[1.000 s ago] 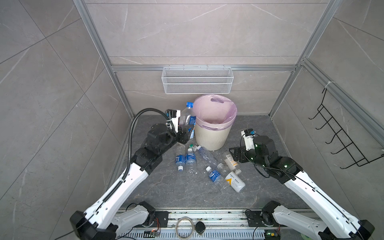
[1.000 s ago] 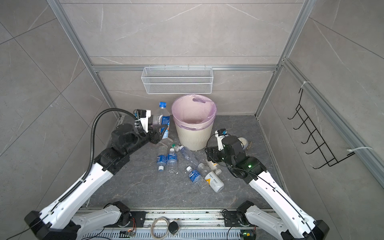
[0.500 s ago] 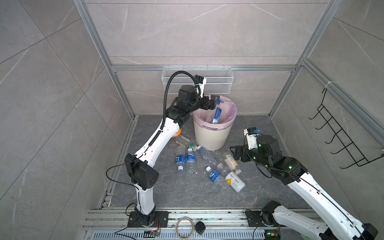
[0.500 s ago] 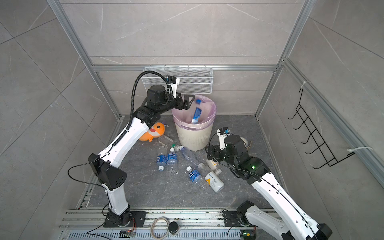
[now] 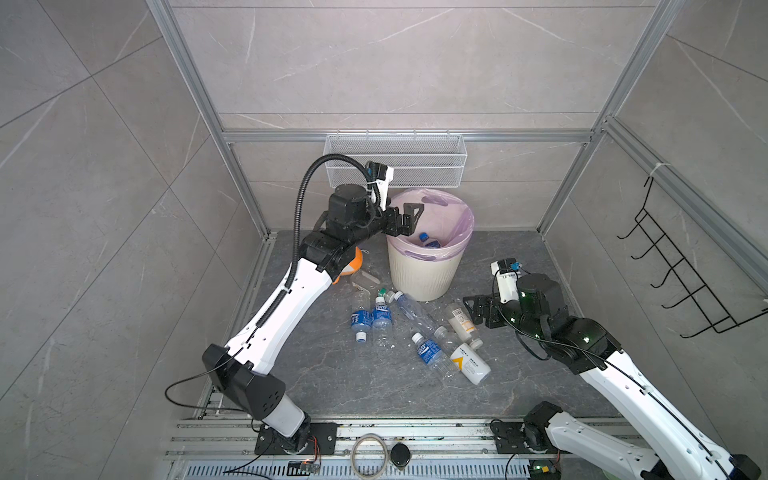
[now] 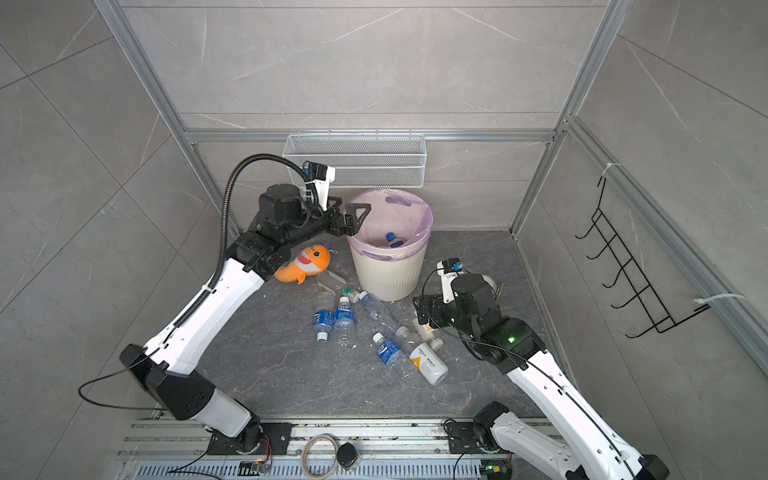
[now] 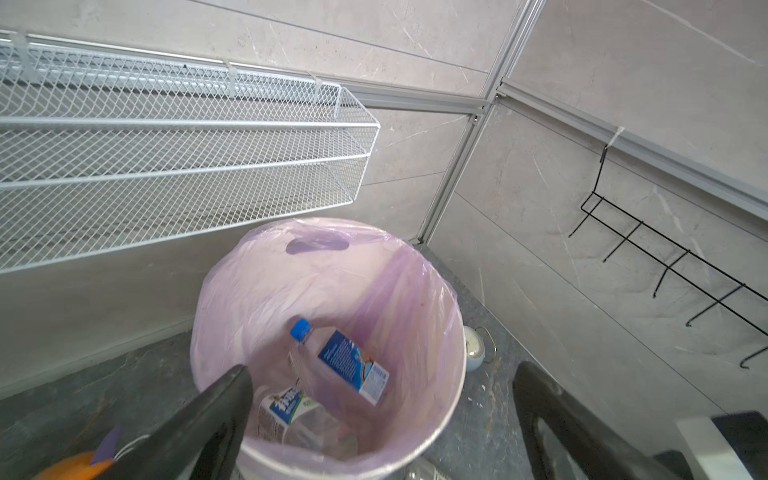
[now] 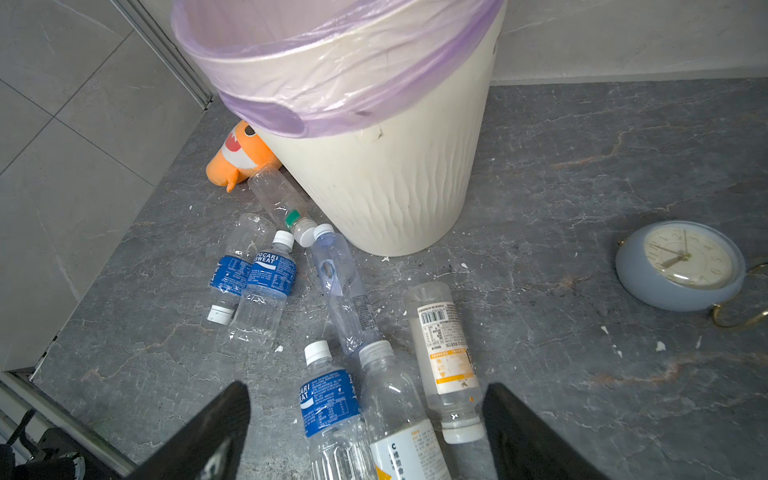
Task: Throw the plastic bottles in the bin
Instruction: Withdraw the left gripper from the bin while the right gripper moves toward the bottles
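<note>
I count seven bottles [image 8: 270, 282] on bench [image 8: 582, 166], two in one bin [image 8: 395, 187]. Left gripper [image 5: 413, 220] wide open over bin, empty. Right gripper [image 8: 365, 390] spread above bottles, empty.

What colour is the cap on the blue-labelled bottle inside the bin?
Blue. The cap shows best in the left wrist view.

Plush [image 5: 355, 262] beside the bin [image 5: 419, 278] — mostly hidden by left arm [image 5: 291, 307]. Clock [image 6: 494, 284] near the bin — barely shows behind right arm [image 6: 473, 299].
</note>
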You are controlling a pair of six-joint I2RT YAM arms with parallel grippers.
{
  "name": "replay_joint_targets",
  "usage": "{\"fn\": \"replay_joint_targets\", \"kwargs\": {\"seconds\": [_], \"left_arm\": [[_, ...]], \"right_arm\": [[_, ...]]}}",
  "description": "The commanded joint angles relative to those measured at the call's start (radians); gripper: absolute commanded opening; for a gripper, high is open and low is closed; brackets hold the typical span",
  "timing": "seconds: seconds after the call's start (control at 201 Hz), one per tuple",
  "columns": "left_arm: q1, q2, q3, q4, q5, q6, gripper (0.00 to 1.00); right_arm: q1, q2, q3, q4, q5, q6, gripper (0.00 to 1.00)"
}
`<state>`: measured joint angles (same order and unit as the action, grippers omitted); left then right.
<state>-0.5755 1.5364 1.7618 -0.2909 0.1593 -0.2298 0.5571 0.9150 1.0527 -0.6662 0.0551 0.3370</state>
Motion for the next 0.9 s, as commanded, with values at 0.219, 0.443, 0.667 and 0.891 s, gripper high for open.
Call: {"fn": "replay_joint_targets", "kwargs": {"seconds": [0.219, 0.443, 0.667, 0.891], "left_arm": [[0.004, -0.213, -0.282, 0.013, -0.058, 0.008, 1.00], [0.003, -0.309, -0.495, 0.035, -0.087, -0.051, 1.00], [0.002, -0.388, -0.663, 0.058, -0.121, -0.091, 1.00], [0.000, -0.375, -0.711, 0.057, -0.116, -0.103, 1.00]], "right_arm": [[0.006, -0.010, -0.070, -0.060, -0.022, -0.010, 0.90], [0.007, 0.008, -0.125, -0.073, -0.070, -0.007, 0.87], [0.007, 0.044, -0.142, -0.086, -0.066, 0.016, 0.84], [0.008, 0.038, -0.169, -0.090, -0.073, 0.048, 0.83]]}}
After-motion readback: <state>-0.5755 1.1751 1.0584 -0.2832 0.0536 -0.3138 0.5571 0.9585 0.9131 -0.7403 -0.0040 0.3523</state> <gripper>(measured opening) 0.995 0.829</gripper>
